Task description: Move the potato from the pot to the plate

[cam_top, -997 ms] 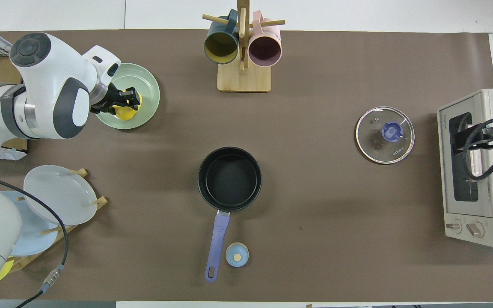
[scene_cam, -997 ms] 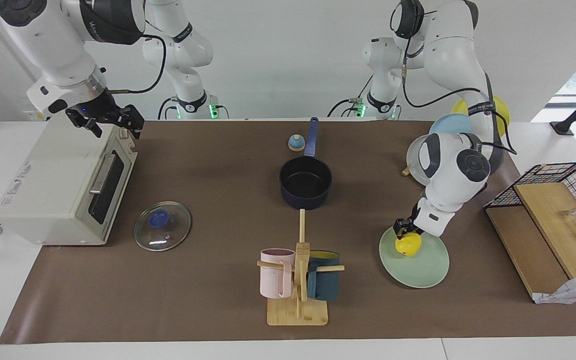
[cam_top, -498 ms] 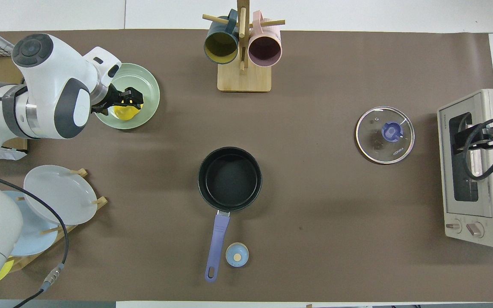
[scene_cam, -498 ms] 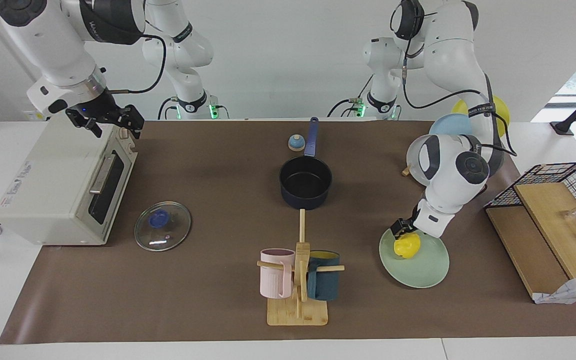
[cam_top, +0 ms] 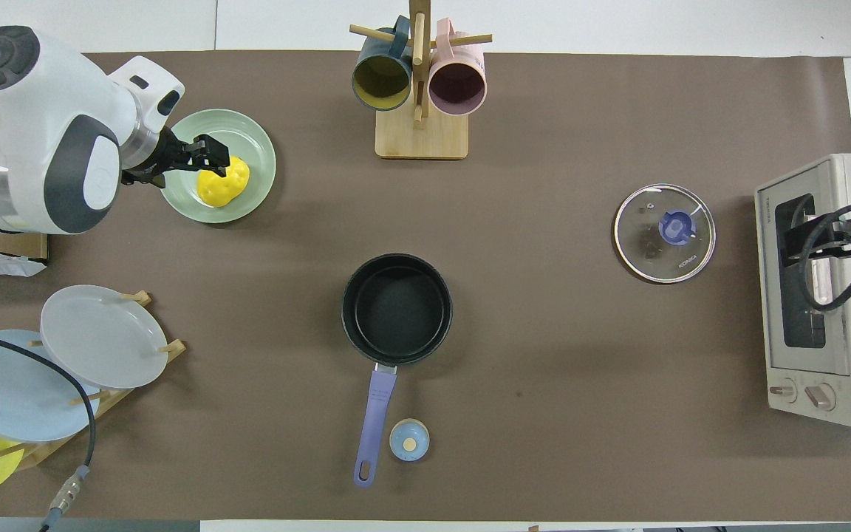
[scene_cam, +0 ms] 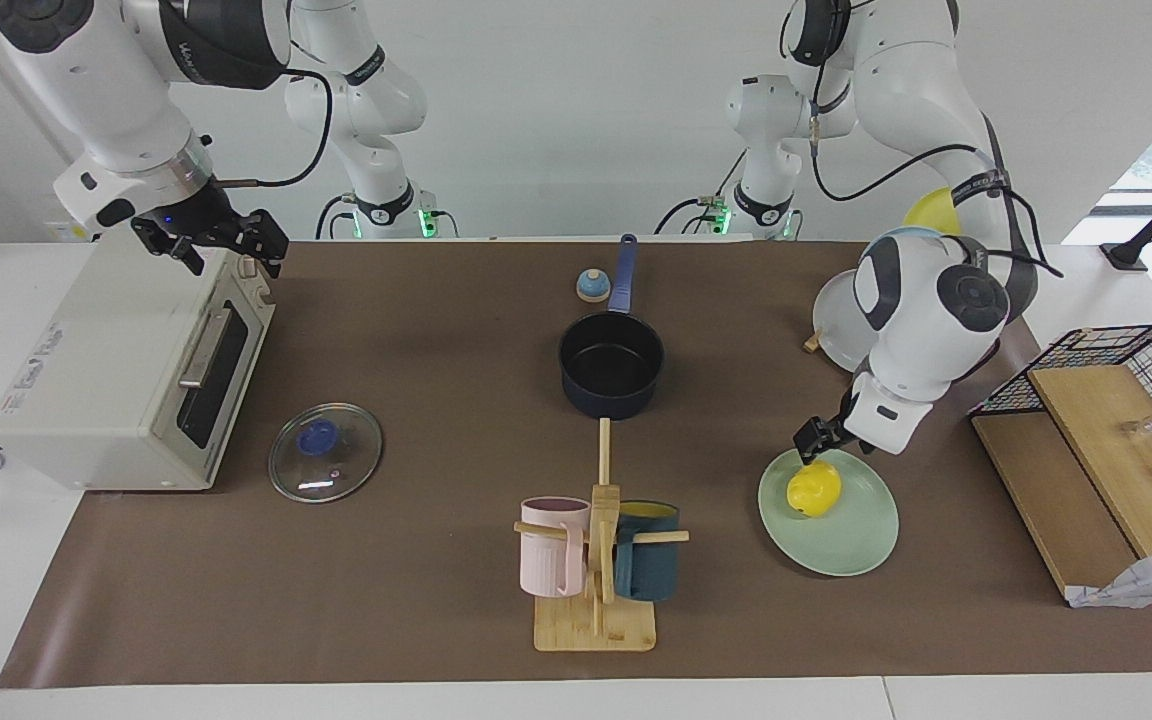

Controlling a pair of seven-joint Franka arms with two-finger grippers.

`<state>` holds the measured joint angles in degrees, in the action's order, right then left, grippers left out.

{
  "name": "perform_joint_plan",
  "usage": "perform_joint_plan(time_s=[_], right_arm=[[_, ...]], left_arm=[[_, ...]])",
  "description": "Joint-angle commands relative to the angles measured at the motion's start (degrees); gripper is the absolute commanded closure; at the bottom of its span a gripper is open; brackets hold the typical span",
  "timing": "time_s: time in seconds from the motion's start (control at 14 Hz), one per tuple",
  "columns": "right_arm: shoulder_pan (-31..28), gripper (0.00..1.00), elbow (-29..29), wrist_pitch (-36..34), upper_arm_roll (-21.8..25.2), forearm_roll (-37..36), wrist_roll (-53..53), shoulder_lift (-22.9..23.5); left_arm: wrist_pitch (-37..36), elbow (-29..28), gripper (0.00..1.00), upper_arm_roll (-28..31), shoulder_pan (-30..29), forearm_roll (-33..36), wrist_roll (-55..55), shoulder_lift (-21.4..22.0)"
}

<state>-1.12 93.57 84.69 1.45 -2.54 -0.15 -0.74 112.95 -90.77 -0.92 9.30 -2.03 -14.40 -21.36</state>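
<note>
The small bright yellow oval potato [scene_cam: 814,489] is lying free on the pale mint-green round plate [scene_cam: 851,540], toward the left arm's end of the bench [scene_cam: 436,330]. The left tool [scene_cam: 811,441] is hanging just above the potato, fingers spread wide, gripping nothing. The dark navy round pot [scene_cam: 612,366] is sitting empty mid-bench. The right tool [scene_cam: 226,240] is waiting wide over the cream toaster oven [scene_cam: 106,370].

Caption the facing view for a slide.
Potato rests on plate; left end effector open above it; pot empty.
</note>
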Motion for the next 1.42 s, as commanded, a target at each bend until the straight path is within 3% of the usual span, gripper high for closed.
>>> perform_joint_plan(time_s=[0.0, 0.36, 0.71, 0.93, 1.21, 1.35], right_arm=[[-0.55, 0.0, 1.0, 0.91, -0.22, 1.13, 0.76, -0.76], [-0.55, 0.0, 1.0, 0.91, -0.22, 1.13, 0.76, -0.85], [-0.55, 0.0, 1.0, 0.91, -0.22, 1.13, 0.76, -0.85], [-0.55, 0.0, 1.0, 0.91, -0.22, 1.13, 0.76, -0.85], [-0.55, 0.0, 1.0, 0.91, -0.22, 1.13, 0.76, -0.85], [-0.55, 0.0, 1.0, 0.91, -0.22, 1.13, 0.76, -0.85]], left_arm=[[-4.74, -0.81, 0.0, 0.48, -0.68, 1.41, 0.6, 4.82], [-8.26, -1.16, 0.0, 2.33, -2.88, 1.41, 2.61, 13.94], [-18.19, -1.43, 0.0, 2.33, -4.2, 1.5, 6.92, 22.66], [-23.55, -2.47, 0.0, 2.33, -3.94, 1.5, 7.01, 24.07], [-22.78, -7.32, 0.0, 2.24, -4.02, 1.5, 7.01, 26.8], [-22.42, -2.87, 0.0, 2.24, -3.93, 1.5, 7.01, 24.62]])
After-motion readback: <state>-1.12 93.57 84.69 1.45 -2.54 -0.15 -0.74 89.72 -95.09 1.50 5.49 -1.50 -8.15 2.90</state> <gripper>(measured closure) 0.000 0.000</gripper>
